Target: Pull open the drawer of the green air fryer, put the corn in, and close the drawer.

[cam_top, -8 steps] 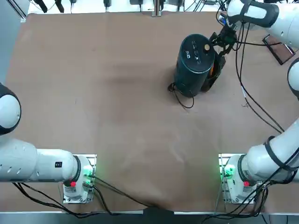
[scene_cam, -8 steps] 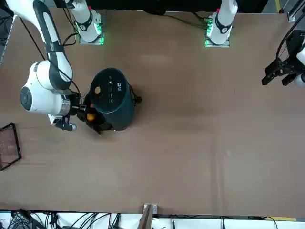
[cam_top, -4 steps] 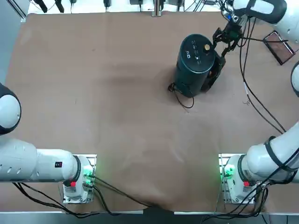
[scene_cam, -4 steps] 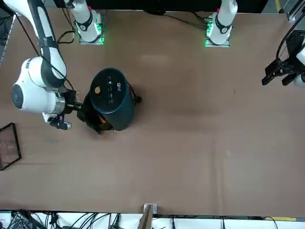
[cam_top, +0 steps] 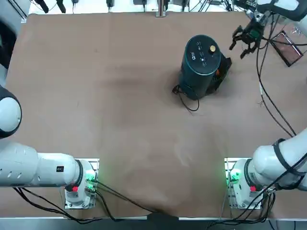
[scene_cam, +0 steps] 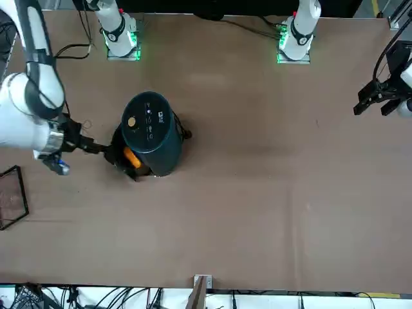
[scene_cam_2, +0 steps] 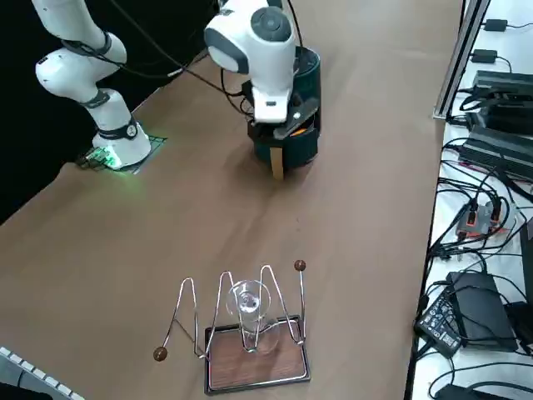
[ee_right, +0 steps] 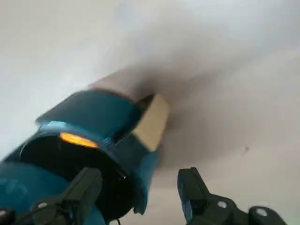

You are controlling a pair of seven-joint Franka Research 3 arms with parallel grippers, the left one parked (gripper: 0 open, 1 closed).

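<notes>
We note the green air fryer (cam_top: pixel 201 64) standing upright on the brown counter (cam_top: pixel 120 105), in the far right part of it as the robot faces, its thin black cord (cam_top: pixel 184 98) looping on the near side of its base. The flat round top carries white markings and a yellow knob (cam_top: pixel 212 49).

The drawer (cam_top: pixel 221 72) is pulled out toward the robot's right, with its pale handle (scene_cam_2: pixel 277 162) sticking out at the front. The corn (scene_cam: pixel 131 156) lies inside the open drawer; we see it as an orange-yellow patch there in the front view, and also in the wrist view (ee_right: pixel 77 139) within the dark cavity.

The right claw (cam_top: pixel 245 42) hangs in the air to the right of the fryer and a little farther out, clear of drawer and handle. Its fingers (ee_right: pixel 194 190) stand spread apart, released, with nothing between them.

Farther right on the counter, a wire rack (scene_cam_2: pixel 250 329) on a small wooden base stands well apart from the fryer, with a clear glass (scene_cam_2: pixel 248 304) on it.
</notes>
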